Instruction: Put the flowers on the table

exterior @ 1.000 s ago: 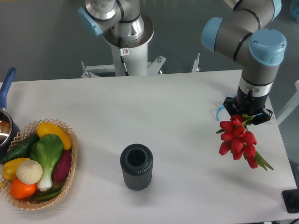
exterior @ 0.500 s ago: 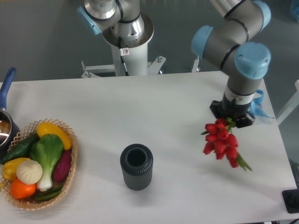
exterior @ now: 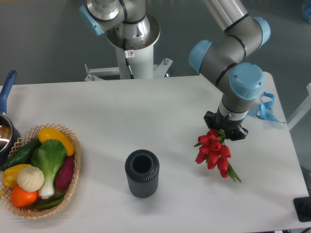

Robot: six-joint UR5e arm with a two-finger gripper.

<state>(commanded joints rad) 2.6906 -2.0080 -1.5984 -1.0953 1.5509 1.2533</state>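
A bunch of red tulips (exterior: 213,152) with green stems hangs below my gripper (exterior: 224,128), which is shut on the bunch and holds it above the white table (exterior: 160,116), right of centre. The blooms point down and to the left; the stem ends stick out at the lower right. The fingers are mostly hidden by the wrist and the flowers. A dark ribbed vase (exterior: 142,173) stands upright and empty to the left of the flowers.
A wicker basket (exterior: 72,180) of toy vegetables sits at the left edge. A pot with a blue handle (exterior: 8,85) is at the far left. A blue ribbon (exterior: 265,108) lies on the table at the right. A second robot base (exterior: 131,34) stands behind the table.
The arm has carried the tulips leftward, from near the table's right edge toward the centre. The bunch stays held.
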